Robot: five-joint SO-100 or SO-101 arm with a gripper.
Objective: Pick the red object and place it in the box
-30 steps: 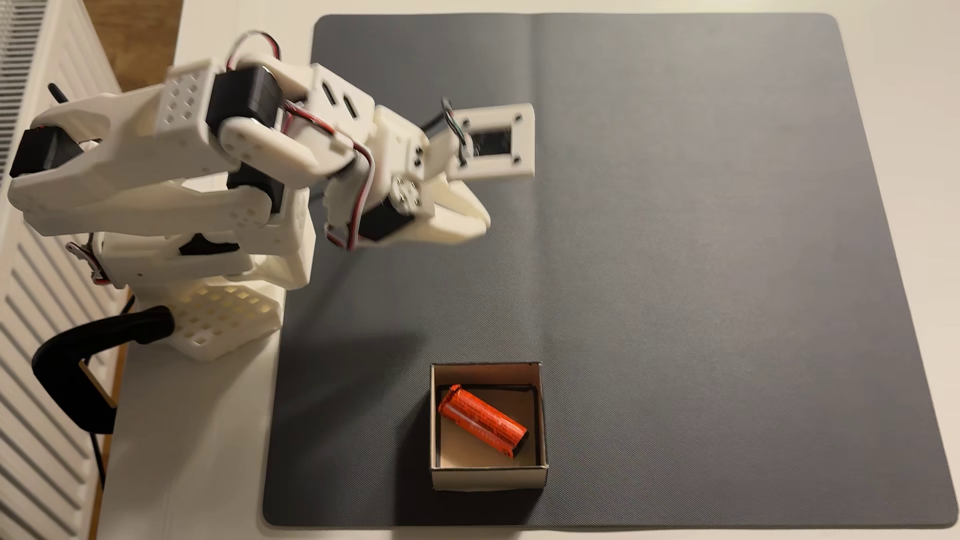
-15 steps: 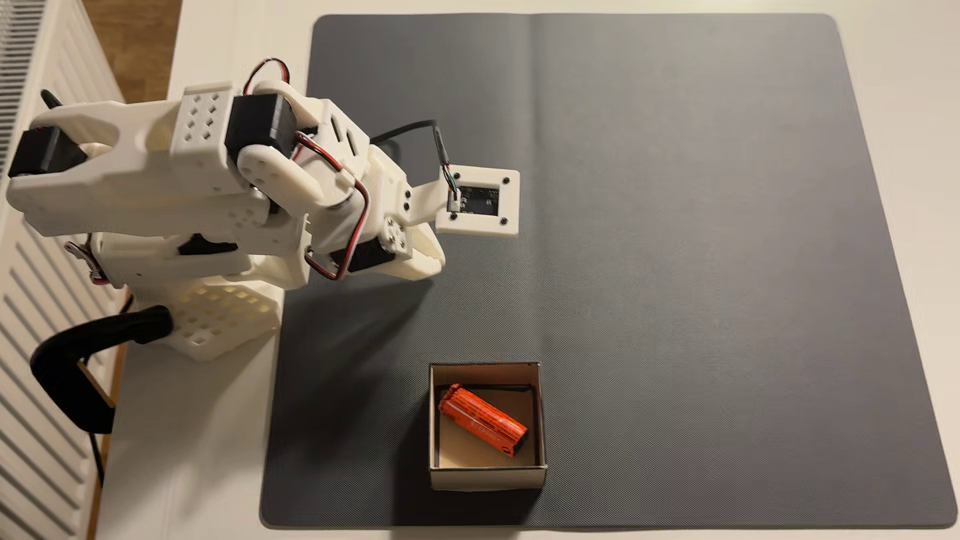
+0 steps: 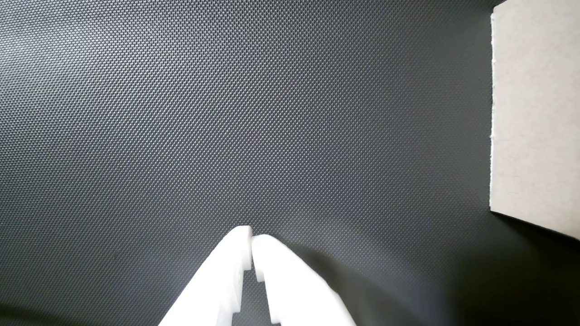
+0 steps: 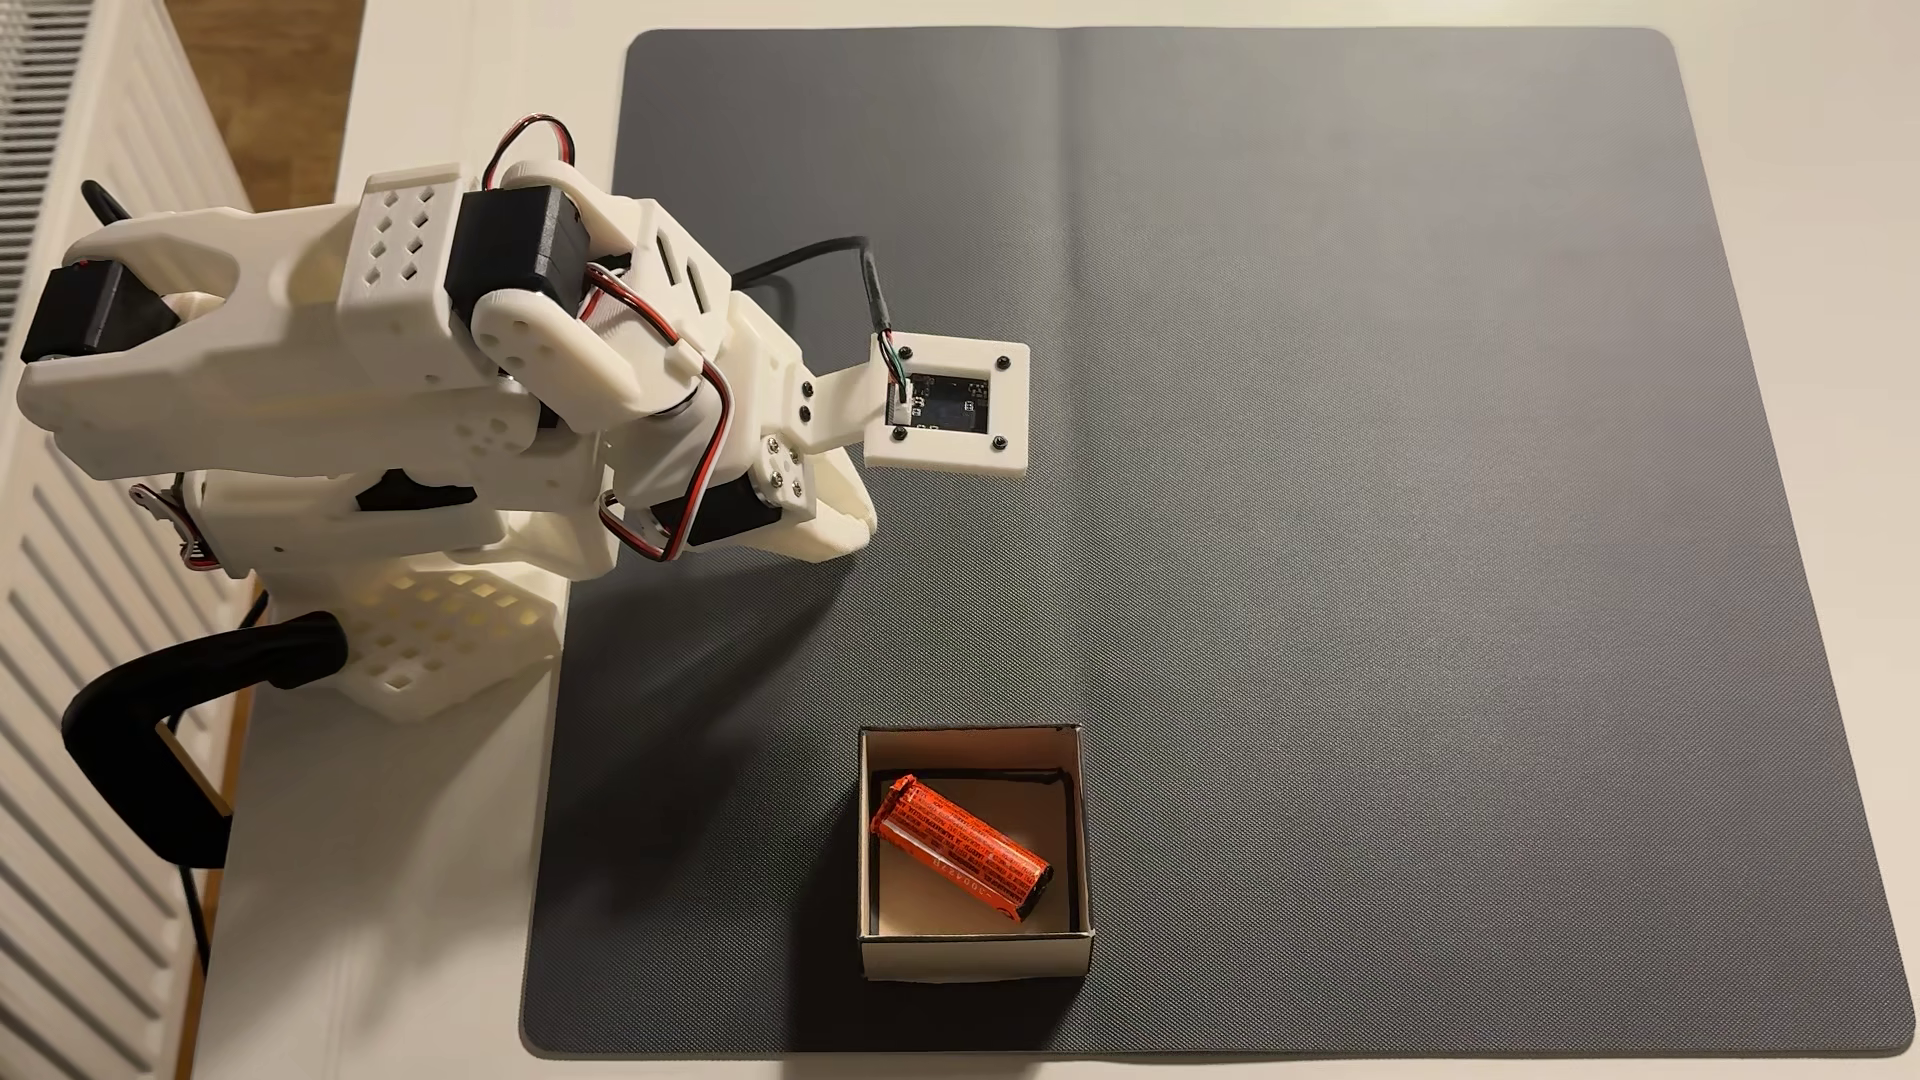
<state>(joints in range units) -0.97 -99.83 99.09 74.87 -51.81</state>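
While the red object lies diagonally inside the box, well apart from the closed, empty gripper, the arm should park calmly, fingers shut.

A dark grey textured mat lay flat on the pale bench, covering most of it, with a faint fold line running down its middle. In the wrist view the mat showed a fine dotted weave. At the left edge of the fixed view stood a white ribbed radiator, with a strip of brown wooden floor beyond it. A black clamp gripped the bench's left edge, and a black cable hung below it.
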